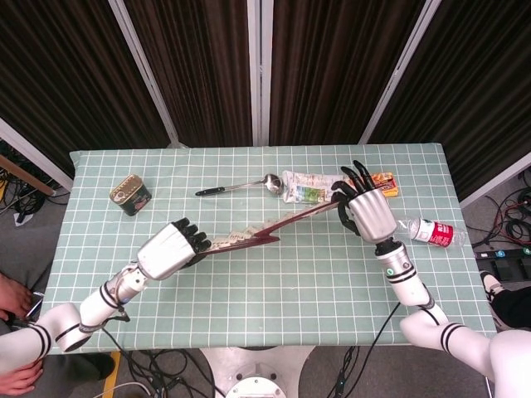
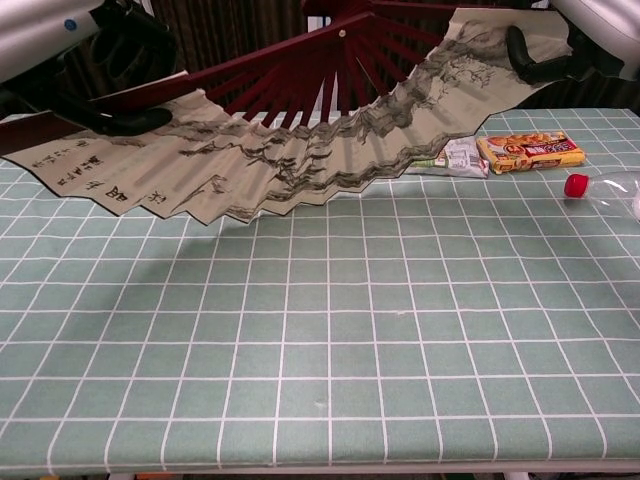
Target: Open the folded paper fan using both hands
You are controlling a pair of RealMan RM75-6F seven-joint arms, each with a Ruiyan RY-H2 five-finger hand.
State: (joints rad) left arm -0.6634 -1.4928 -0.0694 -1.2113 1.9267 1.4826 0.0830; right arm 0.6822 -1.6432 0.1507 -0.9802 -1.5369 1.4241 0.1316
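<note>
The paper fan (image 2: 300,150) is spread wide above the table, its beige ink-painted leaf hanging below dark red ribs. From the head view the fan (image 1: 265,230) shows edge-on as a thin dark red line between the hands. My left hand (image 1: 170,249) grips the fan's left end guard; dark fingers (image 2: 130,118) of this hand press on the leaf. My right hand (image 1: 365,211) holds the right end guard, raised above the snack packs, and its fingers (image 2: 530,62) wrap the leaf's edge.
A spoon (image 1: 236,186) lies at the back centre. Beside it sit a silver-green packet (image 1: 311,188) and an orange snack pack (image 2: 530,152). A plastic bottle with a red cap (image 1: 423,230) lies at the right. A tin can (image 1: 130,195) stands at the back left.
</note>
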